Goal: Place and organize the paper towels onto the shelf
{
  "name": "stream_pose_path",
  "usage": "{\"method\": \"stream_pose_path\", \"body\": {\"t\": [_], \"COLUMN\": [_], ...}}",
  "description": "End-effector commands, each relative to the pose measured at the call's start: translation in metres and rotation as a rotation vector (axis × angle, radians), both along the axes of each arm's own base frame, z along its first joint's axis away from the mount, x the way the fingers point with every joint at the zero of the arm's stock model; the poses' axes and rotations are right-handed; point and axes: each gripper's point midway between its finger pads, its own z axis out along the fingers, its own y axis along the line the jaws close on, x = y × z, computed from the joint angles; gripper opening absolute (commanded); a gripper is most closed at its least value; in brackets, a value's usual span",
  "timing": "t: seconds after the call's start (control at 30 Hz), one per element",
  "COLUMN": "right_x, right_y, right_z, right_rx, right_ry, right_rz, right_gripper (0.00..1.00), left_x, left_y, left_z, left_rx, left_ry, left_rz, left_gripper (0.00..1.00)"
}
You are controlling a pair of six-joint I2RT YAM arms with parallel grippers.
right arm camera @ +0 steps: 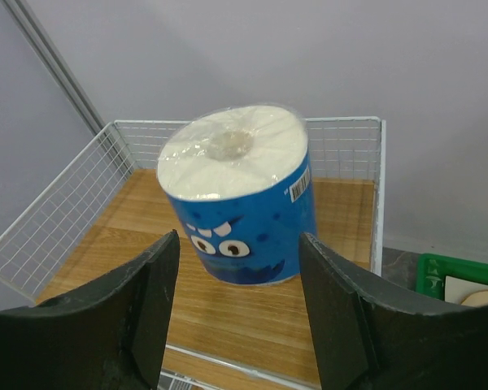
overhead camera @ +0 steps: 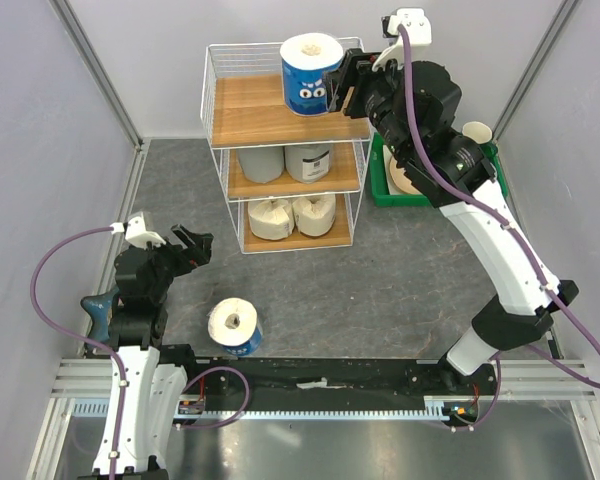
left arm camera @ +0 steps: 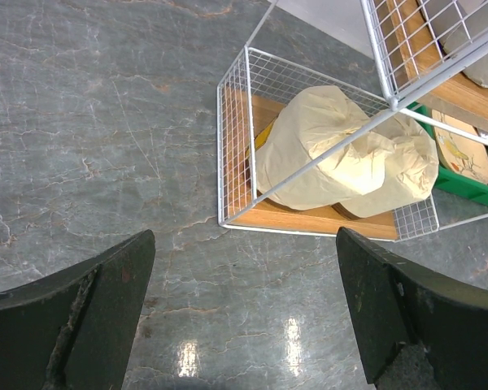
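The shelf (overhead camera: 245,115) stands on the counter (overhead camera: 380,290), straight ahead of the right fingers (right arm camera: 150,301), which are spread apart. A blue roll (overhead camera: 310,75) stands upright on its top tier, just beyond their tips. The left fingers (left arm camera: 106,301) gape wide, holding nothing. A second blue roll (overhead camera: 235,327) lies on the counter near them.

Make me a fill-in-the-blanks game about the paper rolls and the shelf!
The blue roll with cartoon eyes stands on the ___ tier of the shelf.
The two cream rolls sit on the ___ tier.
The two grey rolls sit on the ___ tier.
The roll lying on the table by the left gripper is wrapped in ___.
Missing words: top, bottom, middle, blue.
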Motion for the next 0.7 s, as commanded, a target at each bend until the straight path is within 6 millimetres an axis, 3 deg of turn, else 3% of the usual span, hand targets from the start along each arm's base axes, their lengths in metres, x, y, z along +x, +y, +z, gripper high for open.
{"method": "stream_pose_path", "body": {"t": [0.0, 0.2, 0.27, 0.3, 0.37, 0.4, 0.47, 0.57, 0.6, 0.67], "right_x": [0.0, -0.013, -0.03, -0.044, -0.075, -0.085, -0.114, -0.151, -0.169, -0.189], "right_y": [0.003, 0.016, 0.017, 0.033, 0.043, 0.054, 0.062, 0.095, 0.113, 0.13], "right_z": [0.016, 0.011, 0.018, 0.009, 0.011, -0.008, -0.018, -0.076, -0.115, -0.159], "right_rx": [0.043, 0.038, 0.036, 0.011, -0.01, -0.027, -0.028, -0.082, -0.133, -0.185], "right_ry": [-0.038, -0.032, -0.053, -0.048, -0.072, -0.033, -0.011, 0.129, 0.221, 0.323], "right_rz": [0.024, 0.131, 0.197, 0.313, 0.463, 0.526, 0.636, 0.78, 0.839, 0.88], "right_gripper": [0.68, 0.7, 0.7, 0.7, 0.71, 0.71, 0.72, 0.73, 0.74, 0.75], "left_x": [0.0, 0.0, 0.0, 0.0, 0.0, 0.0, 0.0, 0.0, 0.001, 0.0], "left_y": [0.003, 0.002, 0.002, 0.002, 0.002, 0.001, 0.002, 0.002, 0.001, 0.001], "left_z": [0.002, 0.002, 0.002, 0.001, 0.002, 0.002, 0.002, 0.001, 0.001, 0.0], "left_rx": [0.037, 0.037, 0.038, 0.037, 0.037, 0.037, 0.037, 0.036, 0.037, 0.037], "left_ry": [-0.019, -0.019, -0.019, -0.016, -0.018, -0.019, -0.016, -0.011, -0.011, -0.01], "left_rz": [0.002, -0.002, 0.001, 0.0, 0.0, -0.003, -0.002, -0.001, -0.003, -0.003], "left_gripper": [0.99, 1.0, 1.0, 0.99, 0.99, 0.99, 0.99, 1.0, 0.99, 0.99]}}
